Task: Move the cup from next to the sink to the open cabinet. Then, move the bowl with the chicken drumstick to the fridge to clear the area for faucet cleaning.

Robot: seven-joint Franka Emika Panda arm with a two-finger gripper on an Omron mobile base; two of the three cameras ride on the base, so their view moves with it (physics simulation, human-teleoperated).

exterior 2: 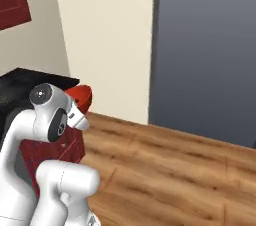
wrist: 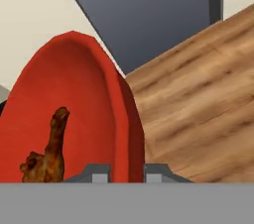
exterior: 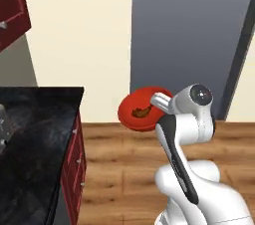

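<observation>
The white arm carries a red bowl in the air above the wooden floor, just past the end of the black desk and in front of the tall grey door. Taking the grey door as landmark, the bowl hangs before its lower left corner, clear of the door, with the cream wall to the door's left behind it. The pincer is nearly closed, its two tips clamped on the bowl's rim, one inside and one outside the wall. A brown chicken drumstick lies inside the bowl, against its red inner surface. In the right base view the bowl shows beyond the arm's wrist, left of the grey door. A dark red cabinet hangs high on the wall, far left of the grey door.
</observation>
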